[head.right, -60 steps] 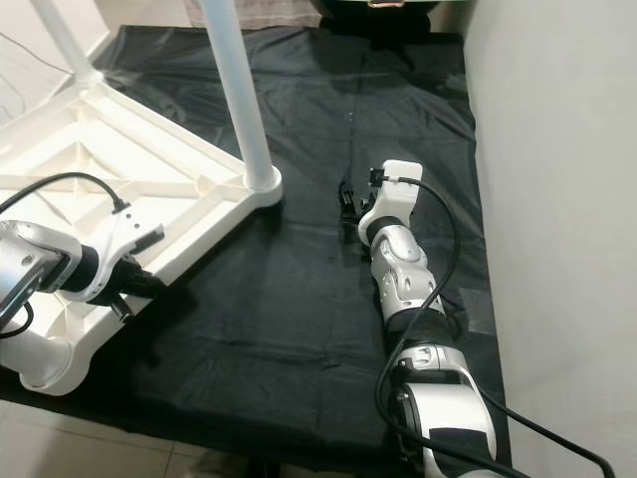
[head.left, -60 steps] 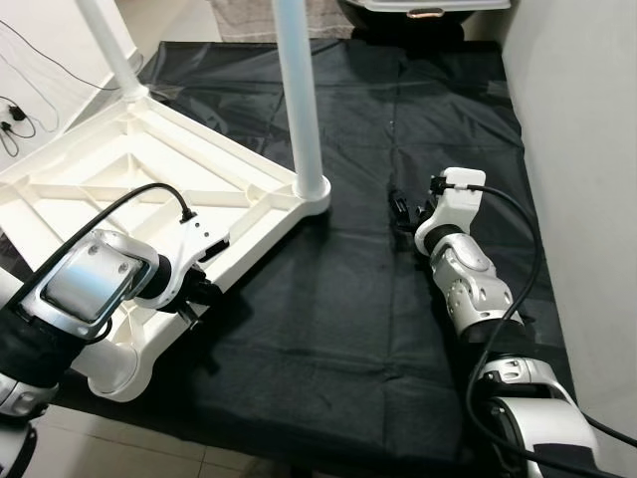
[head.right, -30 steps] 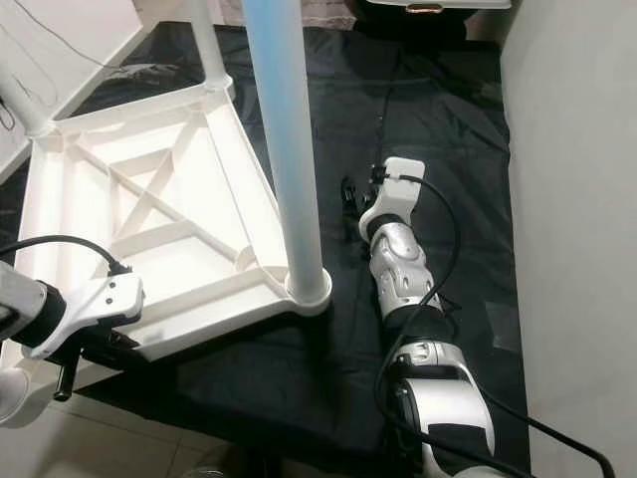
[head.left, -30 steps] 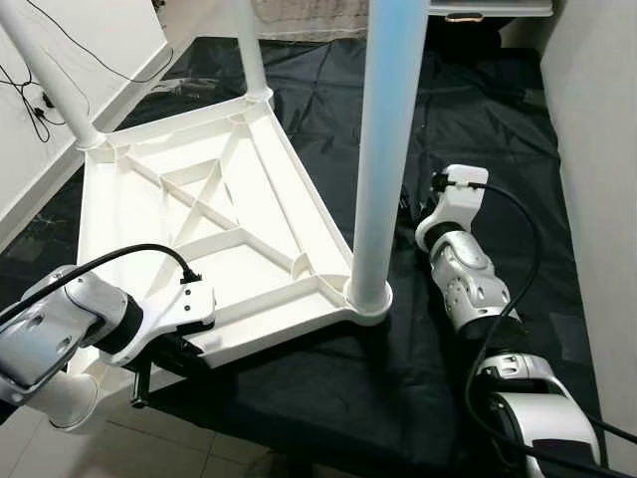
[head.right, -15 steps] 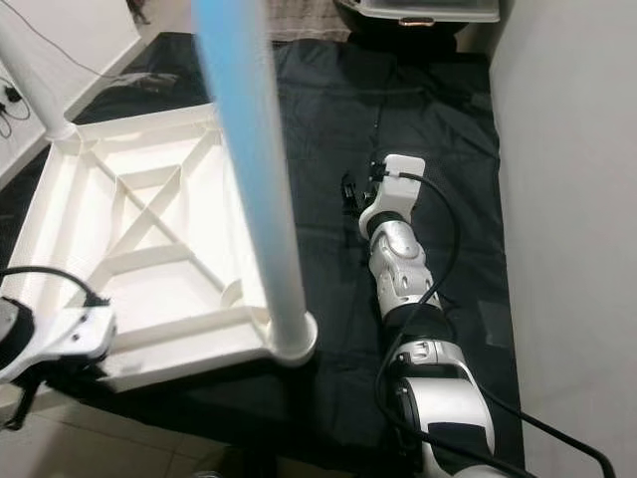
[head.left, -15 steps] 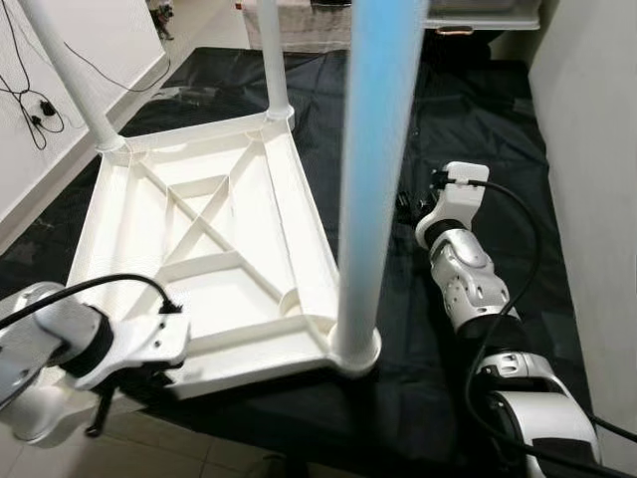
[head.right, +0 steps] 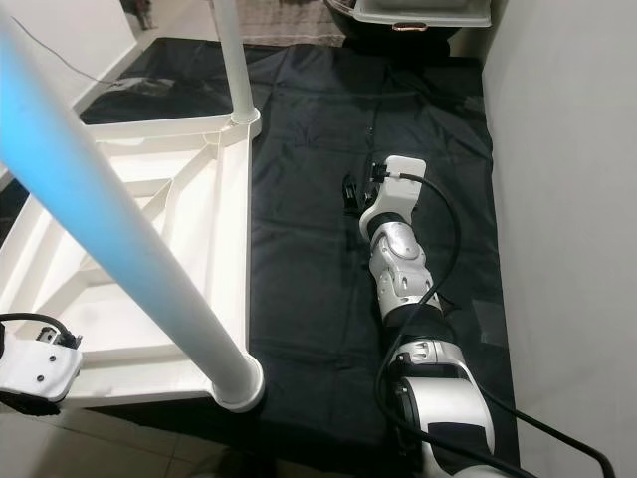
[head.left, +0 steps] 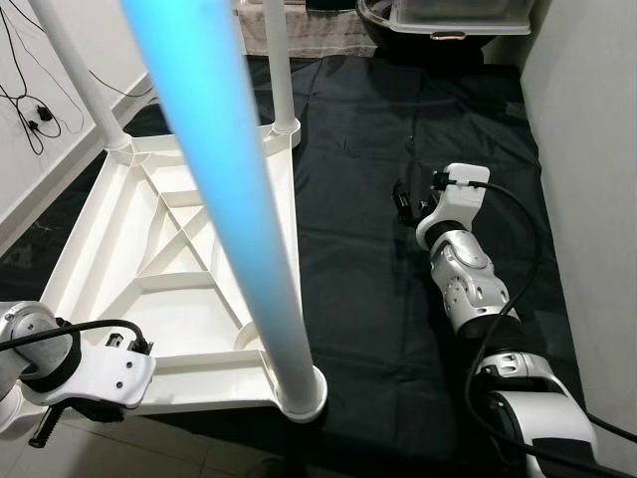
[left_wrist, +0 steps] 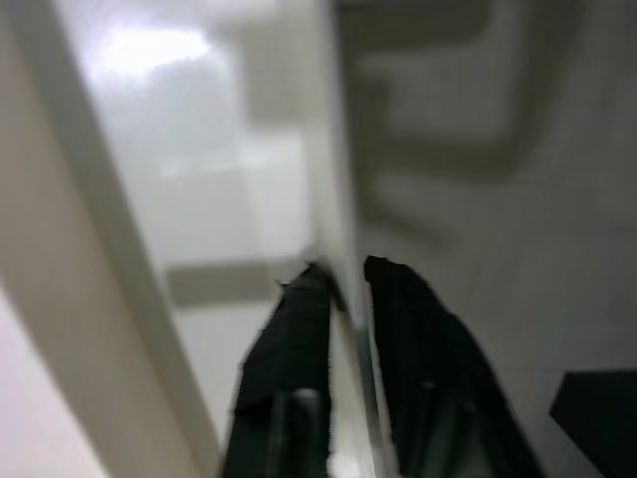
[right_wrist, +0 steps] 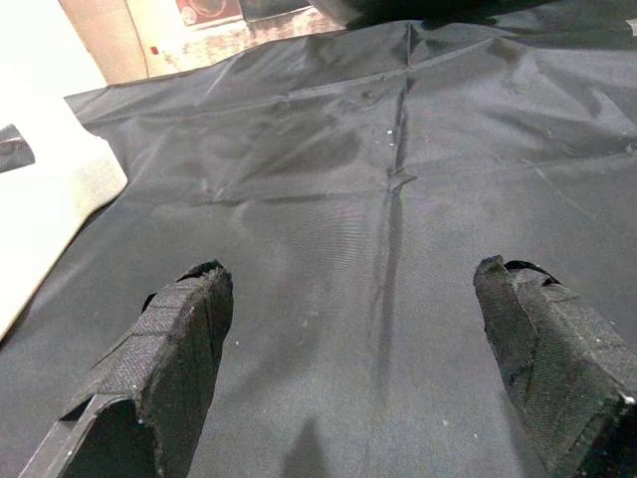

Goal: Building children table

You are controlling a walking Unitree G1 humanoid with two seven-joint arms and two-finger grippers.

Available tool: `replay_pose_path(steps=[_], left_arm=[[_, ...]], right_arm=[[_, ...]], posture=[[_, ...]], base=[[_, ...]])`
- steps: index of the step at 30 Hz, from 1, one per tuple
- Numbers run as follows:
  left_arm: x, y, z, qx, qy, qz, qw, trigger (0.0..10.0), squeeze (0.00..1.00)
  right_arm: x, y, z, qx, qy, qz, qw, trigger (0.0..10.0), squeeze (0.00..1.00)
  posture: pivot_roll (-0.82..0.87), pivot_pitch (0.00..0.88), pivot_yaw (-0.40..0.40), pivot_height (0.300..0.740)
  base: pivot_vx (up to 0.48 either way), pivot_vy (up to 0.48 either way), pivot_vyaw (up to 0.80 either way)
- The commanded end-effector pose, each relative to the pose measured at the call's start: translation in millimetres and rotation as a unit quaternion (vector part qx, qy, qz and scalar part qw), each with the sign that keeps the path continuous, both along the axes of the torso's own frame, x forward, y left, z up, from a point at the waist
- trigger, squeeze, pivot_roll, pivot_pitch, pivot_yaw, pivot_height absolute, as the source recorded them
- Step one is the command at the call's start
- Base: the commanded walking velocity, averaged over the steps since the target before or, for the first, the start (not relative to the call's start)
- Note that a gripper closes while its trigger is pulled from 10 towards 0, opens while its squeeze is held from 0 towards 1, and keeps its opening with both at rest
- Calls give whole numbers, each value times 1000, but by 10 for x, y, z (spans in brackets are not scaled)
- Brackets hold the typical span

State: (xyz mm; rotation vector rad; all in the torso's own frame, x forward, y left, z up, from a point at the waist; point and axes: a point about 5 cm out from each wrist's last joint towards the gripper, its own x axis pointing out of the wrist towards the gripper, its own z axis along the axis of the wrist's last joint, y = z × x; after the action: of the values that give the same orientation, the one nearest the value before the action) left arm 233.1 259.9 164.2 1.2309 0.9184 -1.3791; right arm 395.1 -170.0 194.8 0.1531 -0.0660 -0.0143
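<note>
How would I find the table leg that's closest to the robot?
Find the big white upside-down table lying on the black sheet. Its legs point upward from the corners. The nearest leg rises from the near corner well to the right of the left gripper, looks thickest, and glows bluish.

The left arm reaches low at the robot's near left, and its left gripper [left_wrist: 343, 289] has the two black fingers [left_wrist: 289, 349] drawn close together. The right arm stretches straight ahead, its right gripper [right_wrist: 358, 329] spread wide apart.
</note>
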Motion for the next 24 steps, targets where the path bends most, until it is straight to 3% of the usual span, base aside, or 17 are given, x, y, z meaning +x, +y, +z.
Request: replay_pose_path(steps=[1, 10, 11, 14, 19, 24], left_arm=[[6, -50, -130, -11, 7, -3, 1000, 10000, 1000], [56, -1, -119, 5, -14, -20, 1000, 10000, 1000], [98, 36, -116, 17, -31, -18, 999, 10000, 0], [130, 49, -106, 18, -40, -12, 999, 10000, 0], [266, -76, 49, -11, -59, -7, 998, 10000, 0], [312, -72, 127, -7, -62, -14, 998, 10000, 0]], right_arm=[[-3, 16, -26, -2, 2, 0, 1000, 10000, 0], [-4, 8, -25, -2, 1, 0, 1000, 10000, 0], [-5, 10, -30, -1, 2, 0, 1000, 10000, 0], [-7, 12, -32, -1, 2, 1, 1000, 10000, 0], [1, 39, -31, 0, 4, 5, 1000, 10000, 0], [8, 49, -24, 1, 3, 6, 1000, 10000, 0]], posture=[[40, 186, 53, 740], [40, 187, 54, 740], [42, 187, 53, 740], [42, 187, 53, 740], [41, 179, 50, 740], [41, 170, 54, 740]], base=[[0, 0, 0], [0, 0, 0], [0, 0, 0], [0, 0, 0], [0, 0, 0], [0, 0, 0]])
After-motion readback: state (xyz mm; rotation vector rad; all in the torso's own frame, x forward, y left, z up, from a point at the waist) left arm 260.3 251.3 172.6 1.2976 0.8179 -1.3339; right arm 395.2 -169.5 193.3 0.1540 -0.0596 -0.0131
